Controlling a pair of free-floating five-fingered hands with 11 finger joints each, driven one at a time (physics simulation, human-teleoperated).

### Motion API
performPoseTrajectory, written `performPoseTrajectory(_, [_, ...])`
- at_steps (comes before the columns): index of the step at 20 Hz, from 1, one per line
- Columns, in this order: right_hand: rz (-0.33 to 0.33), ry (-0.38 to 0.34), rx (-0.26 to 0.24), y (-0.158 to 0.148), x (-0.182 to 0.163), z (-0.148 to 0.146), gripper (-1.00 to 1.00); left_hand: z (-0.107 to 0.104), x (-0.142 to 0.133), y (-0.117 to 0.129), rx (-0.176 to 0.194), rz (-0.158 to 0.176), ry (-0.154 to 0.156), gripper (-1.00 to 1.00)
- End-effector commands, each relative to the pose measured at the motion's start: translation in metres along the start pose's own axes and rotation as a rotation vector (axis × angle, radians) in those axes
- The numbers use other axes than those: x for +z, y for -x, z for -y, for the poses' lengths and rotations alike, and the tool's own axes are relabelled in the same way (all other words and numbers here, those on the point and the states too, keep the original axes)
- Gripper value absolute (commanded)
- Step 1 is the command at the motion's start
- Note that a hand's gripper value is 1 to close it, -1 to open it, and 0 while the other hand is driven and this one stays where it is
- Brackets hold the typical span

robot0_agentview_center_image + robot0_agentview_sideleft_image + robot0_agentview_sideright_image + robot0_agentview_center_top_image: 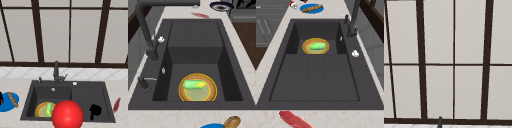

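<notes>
Right hand (pixel 95 110) hovers over the sink's (pixel 105 86) shallow side, beside a red ball (pixel 67 114).
Its fingers look curled, holding nothing; the ball looks smooth and round, likely slippery; best cupped from both sides.

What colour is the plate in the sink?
The plate is yellow-orange with a golden rim, and a green vegetable lies on it; the left side view shows it best.
</notes>
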Motion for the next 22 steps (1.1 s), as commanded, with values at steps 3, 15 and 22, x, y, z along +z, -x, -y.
performPoseTrajectory(3, [0.0,0.0,0.0,0.0,0.0,0.0,0.0,0.026,-0.005,0.035,-0.057,0.028,-0.011,1.0])
performPoseTrajectory(15, [0.0,0.0,0.0,0.0,0.0,0.0,0.0,0.063,0.014,0.094,0.001,0.083,-0.016,1.0])
performPoseTrajectory(22, [0.0,0.0,0.0,0.0,0.0,0.0,0.0,0.035,0.019,0.079,0.044,0.111,-0.133,1.0])
